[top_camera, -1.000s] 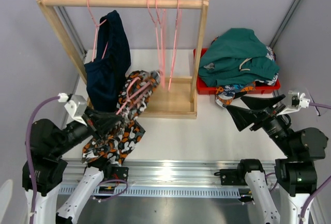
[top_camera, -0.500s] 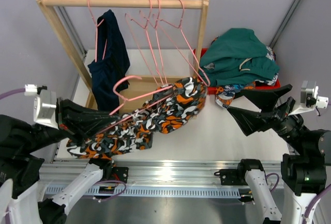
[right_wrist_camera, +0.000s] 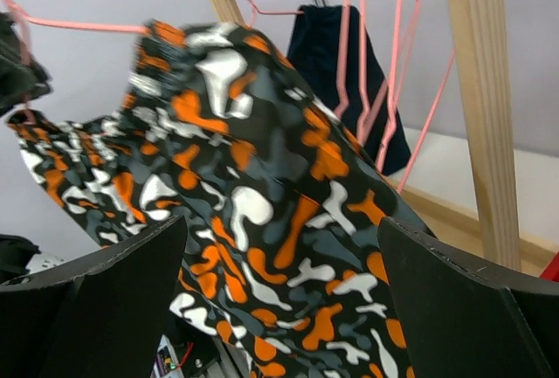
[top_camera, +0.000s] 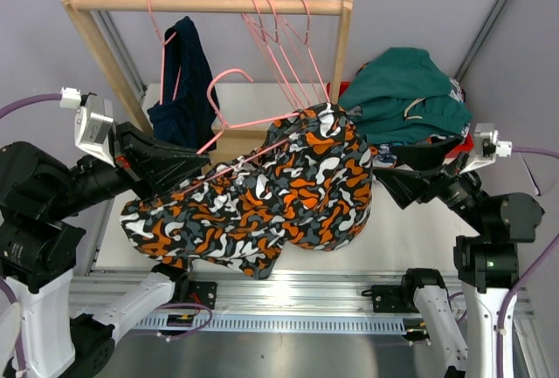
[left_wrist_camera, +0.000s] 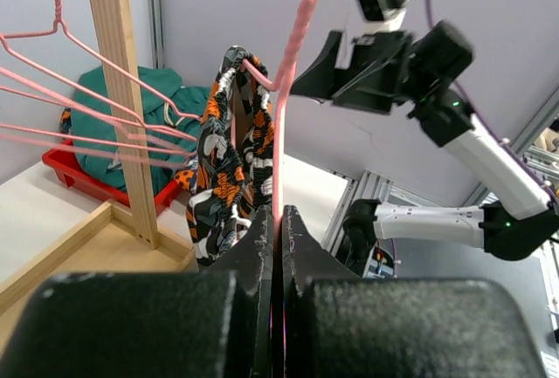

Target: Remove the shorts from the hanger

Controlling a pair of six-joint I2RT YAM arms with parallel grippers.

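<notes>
Orange-grey-black camo shorts [top_camera: 262,195] are on a pink hanger [top_camera: 253,122], not yet removed. The hanger is off the rail and tilted, its hook free in the air in front of the wooden rack [top_camera: 210,3]. The cloth hangs spread out above the table [top_camera: 419,230], between the two arms, with its upper right corner close to the rack's right post. Left gripper [left_wrist_camera: 278,221]: fingers pressed together on the hanger's wire at the low left end, and the wrist view shows the pink wire running up out of the closed jaws to the shorts draped over the far end. Right gripper [top_camera: 380,168]: jaws spread wide, at the right edge of the camo shorts. In its wrist view the fabric fills the space ahead between the two fingers [right_wrist_camera: 113,291]; whether either finger touches it I cannot tell, and nothing is gripped. Navy shorts [top_camera: 183,81] hang on another hanger at the left of the rail. Three spare hangers [top_camera: 279,37] hang bare to the right of them, swung at a slant. Green shorts [top_camera: 406,94] lie heaped in a red tray [left_wrist_camera: 79,173] to the right of the rack.
</notes>
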